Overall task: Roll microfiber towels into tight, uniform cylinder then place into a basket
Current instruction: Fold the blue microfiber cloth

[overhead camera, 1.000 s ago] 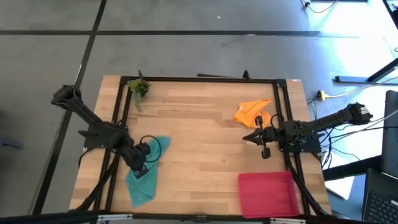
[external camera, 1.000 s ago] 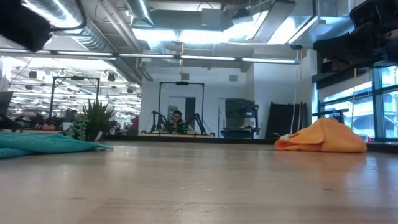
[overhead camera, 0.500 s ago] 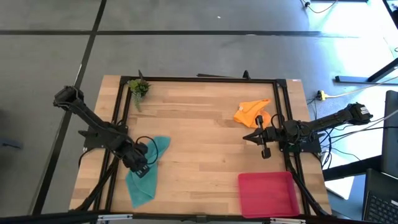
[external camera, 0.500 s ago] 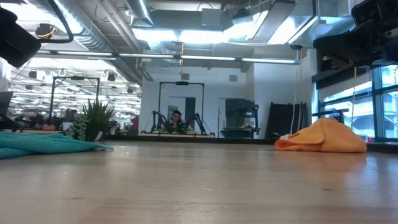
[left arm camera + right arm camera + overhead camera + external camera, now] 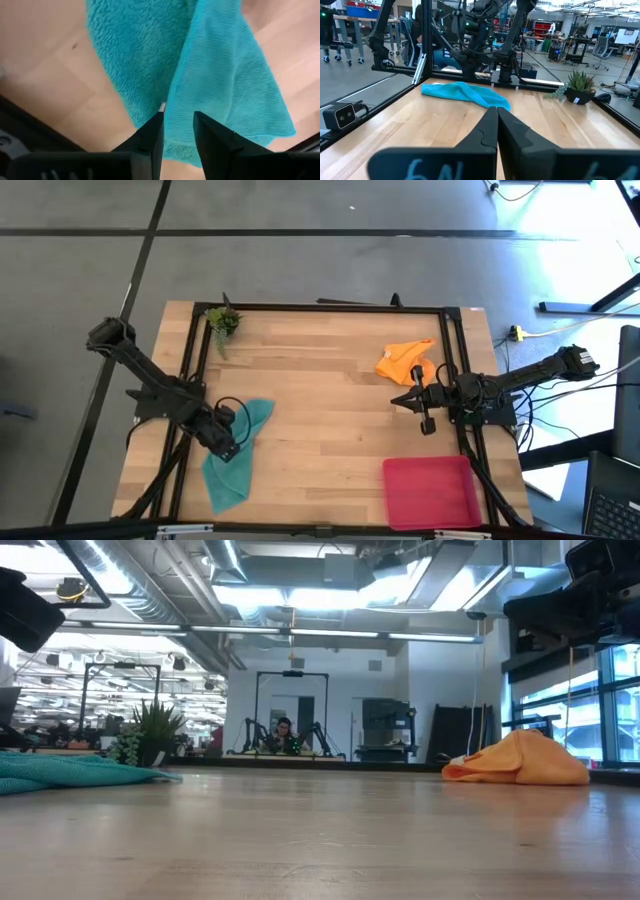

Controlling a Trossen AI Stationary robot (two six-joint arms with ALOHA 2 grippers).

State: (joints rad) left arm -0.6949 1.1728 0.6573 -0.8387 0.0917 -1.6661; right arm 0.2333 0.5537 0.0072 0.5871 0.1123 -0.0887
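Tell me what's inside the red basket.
The basket shows only its bare red floor; no towel is in it. The teal towel and orange towel lie on the table.

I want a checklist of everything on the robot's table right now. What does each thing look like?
Surface: wooden table with a black frame.
Job's things: teal towel lies crumpled and unrolled near the left edge; orange towel is bunched up at the far right; red basket holds nothing.
Clutter: small green plant at the far left corner.
Grippers: left gripper is over the teal towel, jaws apart; right gripper hangs shut near the orange towel.
Cables: a yellow cable on the floor at right.
Surroundings: other workstations and a seated person far behind.
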